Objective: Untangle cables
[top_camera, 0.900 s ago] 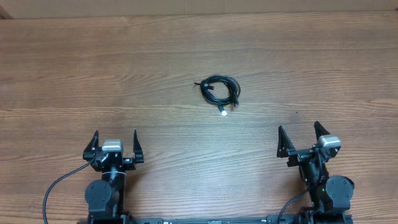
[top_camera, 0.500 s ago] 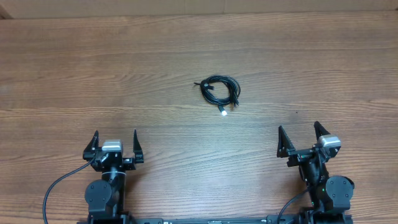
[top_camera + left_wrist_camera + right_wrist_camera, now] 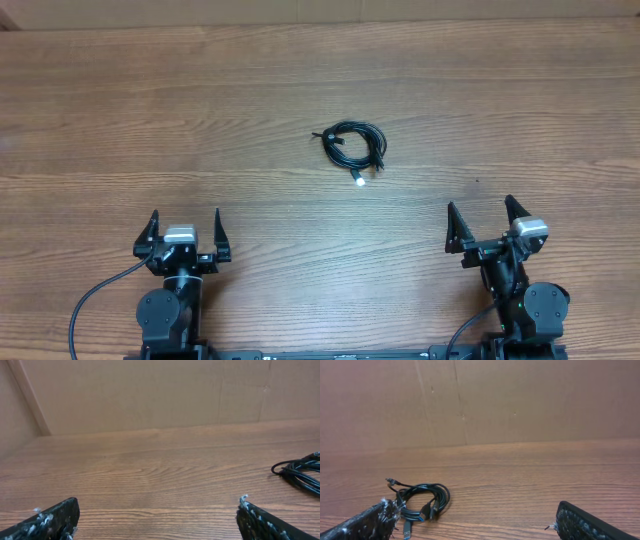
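The cables [image 3: 354, 146] lie as one small coiled black bundle on the wooden table, a silver plug tip sticking out at its lower edge. My left gripper [image 3: 185, 225] rests open near the front left, well short of the coil. At the front right my right gripper [image 3: 480, 211] stands open too, with nothing between its fingers. The left wrist view catches only the coil's edge, the cables [image 3: 301, 471] at far right, beyond my left gripper [image 3: 157, 510]. In the right wrist view the cables [image 3: 422, 502] lie at lower left, just past the left finger of my right gripper [image 3: 472, 517].
The wooden table [image 3: 150, 110] spreads wide around the coil. A brown cardboard wall [image 3: 520, 400] stands along the table's far edge. A thin black arm cable loops beside the left arm's base.
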